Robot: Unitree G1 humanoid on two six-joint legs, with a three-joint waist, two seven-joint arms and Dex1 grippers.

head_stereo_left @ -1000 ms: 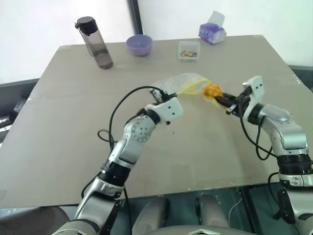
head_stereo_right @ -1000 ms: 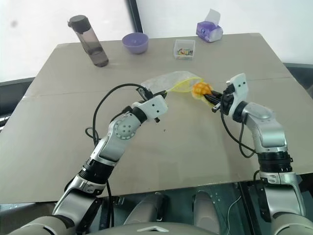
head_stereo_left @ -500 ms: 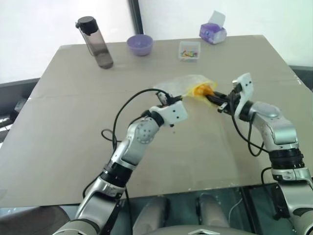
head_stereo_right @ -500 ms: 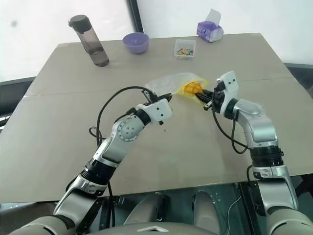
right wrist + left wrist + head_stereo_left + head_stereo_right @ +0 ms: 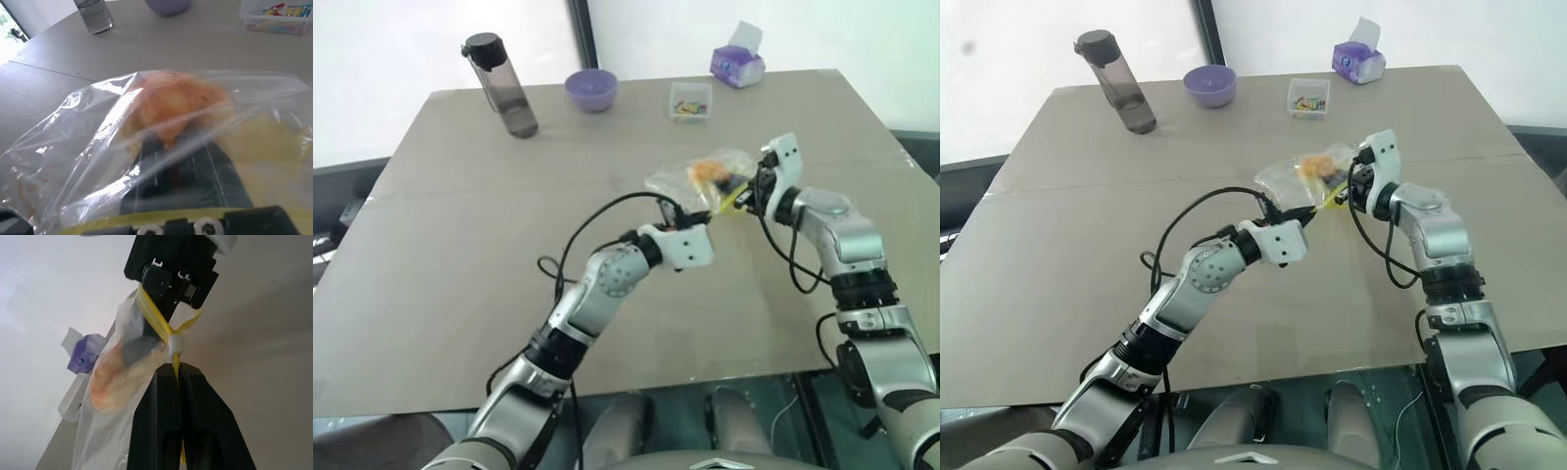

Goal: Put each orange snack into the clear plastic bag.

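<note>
So from the head camera: the clear plastic bag (image 5: 703, 178) is up off the table (image 5: 431, 255), held between the two arms about mid-table, a bit to the robot's right. The orange snack (image 5: 709, 171) sits inside it, showing through the film. The left gripper (image 5: 690, 217) comes in from below the bag, fingers pinched together on the bag's yellow seal strip (image 5: 736, 199). The right gripper (image 5: 734, 184) pokes into the bag's mouth from the right side, closed on the snack.

Along the far edge of the table there's a dark water bottle (image 5: 501, 86), a purple bowl (image 5: 591, 89), a small clear box (image 5: 691, 101) of colourful bits and a purple tissue pack (image 5: 738, 61), all well apart from the bag.

Left wrist camera: its two black fingers (image 5: 161, 421) are pressed together with the yellow strip coming out between them. The bag hangs just beyond, an orange blur inside, and the other gripper's black body is shoved into the mouth of the bag.

Right wrist camera: crinkly film right across the front, the snack inside it sitting at the tips of the dark fingers (image 5: 166, 178), which are nearly closed around it
</note>
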